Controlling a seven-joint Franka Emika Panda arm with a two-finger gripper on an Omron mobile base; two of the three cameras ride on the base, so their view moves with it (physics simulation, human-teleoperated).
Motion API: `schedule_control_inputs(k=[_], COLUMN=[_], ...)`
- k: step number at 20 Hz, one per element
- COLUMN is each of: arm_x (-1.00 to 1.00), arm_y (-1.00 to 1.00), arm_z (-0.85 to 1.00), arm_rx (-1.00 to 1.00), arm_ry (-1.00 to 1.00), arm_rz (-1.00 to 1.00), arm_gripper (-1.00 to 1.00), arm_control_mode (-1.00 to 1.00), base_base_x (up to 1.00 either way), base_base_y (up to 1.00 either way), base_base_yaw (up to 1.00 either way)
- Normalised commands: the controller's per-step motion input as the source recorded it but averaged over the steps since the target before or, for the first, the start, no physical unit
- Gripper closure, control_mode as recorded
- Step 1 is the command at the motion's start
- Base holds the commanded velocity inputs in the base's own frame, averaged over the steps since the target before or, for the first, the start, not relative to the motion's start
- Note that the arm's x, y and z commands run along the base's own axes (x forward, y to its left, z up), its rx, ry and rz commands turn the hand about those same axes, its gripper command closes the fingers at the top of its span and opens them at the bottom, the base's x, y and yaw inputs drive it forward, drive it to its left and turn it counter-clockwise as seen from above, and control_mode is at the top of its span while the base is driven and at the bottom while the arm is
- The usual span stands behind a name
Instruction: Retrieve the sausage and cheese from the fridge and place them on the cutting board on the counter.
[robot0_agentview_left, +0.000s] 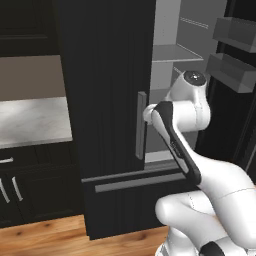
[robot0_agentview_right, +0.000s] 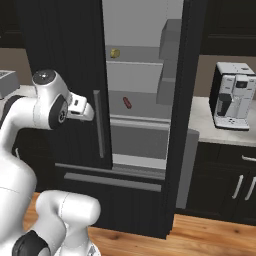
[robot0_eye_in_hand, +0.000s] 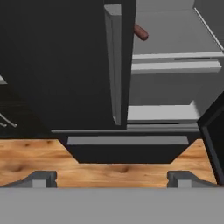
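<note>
Fridge (robot0_agentview_right: 145, 75) has its right door swung open and its left door shut; the sausage (robot0_agentview_right: 127, 102) lies on a middle shelf, the cheese (robot0_agentview_right: 115, 53) sits on the shelf above it, well apart. Gripper (robot0_eye_in_hand: 111, 177) is outside the fridge, jaws spread wide and holding nothing, aimed low at the closed door's handle (robot0_eye_in_hand: 113, 61) and the drawer. Sausage looks light, firm, smooth and round, likely to roll; best pinched across its middle. Cheese is a small irregular chunk, probably light and slightly soft; grip its broadest flat sides.
</note>
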Motion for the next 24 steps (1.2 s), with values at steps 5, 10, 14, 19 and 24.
schedule_control_inputs(k=[5, 10, 14, 19, 24], arm_x=[0.28, 0.51, 0.81, 0.70, 0.59], arm_y=[-0.04, 0.01, 0.00, 0.05, 0.09], arm_z=[-0.39, -0.45, -0.14, -0.24, -0.28], arm_rx=[-0.06, 0.01, 0.05, 0.01, 0.00], arm_ry=[-0.10, 0.00, 0.00, 0.00, 0.00], arm_rz=[-0.13, 0.00, 0.00, 0.00, 0.00], arm_gripper=[-1.00, -1.00, -1.00, -1.00, -1.00], arm_control_mode=[-1.00, -1.00, -1.00, -1.00, -1.00], base_base_x=[0.00, 0.00, 0.00, 0.00, 0.00], base_base_y=[0.00, 0.00, 0.00, 0.00, 0.00], base_base_yaw=[0.00, 0.00, 0.00, 0.00, 0.00])
